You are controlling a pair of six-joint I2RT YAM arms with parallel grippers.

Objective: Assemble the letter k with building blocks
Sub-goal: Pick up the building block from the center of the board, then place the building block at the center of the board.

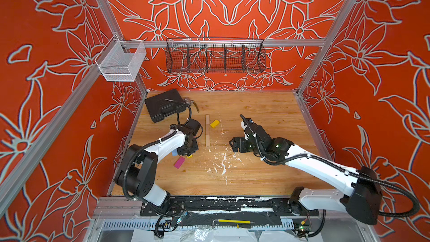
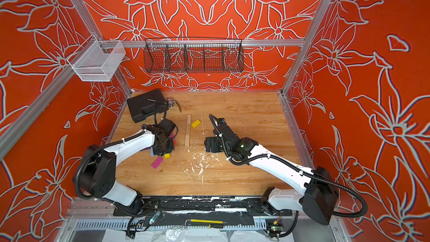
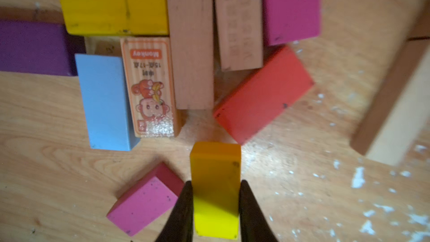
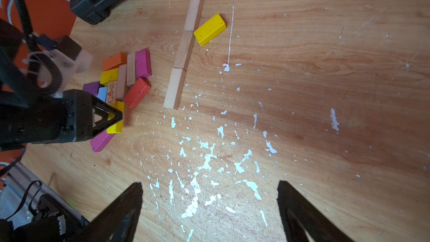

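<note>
Building blocks lie on a scuffed wooden table [image 4: 302,66] where three pale bars [image 4: 183,52] are set end to end in a straight line. The left tool [image 3: 216,183] is closed on a yellow block [image 3: 215,159], its two dark fingers [image 3: 186,206] pressed against the block's long sides; whether the block is clear of the table cannot be told. This grip is on the left arm's side of the line of bars, near its closer end, at the edge of a loose pile [image 4: 125,77] of blocks – orange [image 4: 114,61], magenta [image 4: 143,62], red [image 4: 137,92], purple [image 4: 91,88], pale blue [image 4: 102,93], plain wood, and one printed with a cartoon monkey [image 3: 150,89]. A separate pink block [image 3: 144,204] lies flat just beside the held one. On the opposite side of the line, near its far end, a second yellow block [image 4: 209,29] rests at a slant, one corner just beside the bars. The right tool [image 4: 209,183] hangs on that same side, off the line's closer end, its jaws spread wide and holding nothing, above white paint flecks [image 4: 207,159]. A black case [image 1: 162,108] sits past the line's far end, on the left arm's side.
</note>
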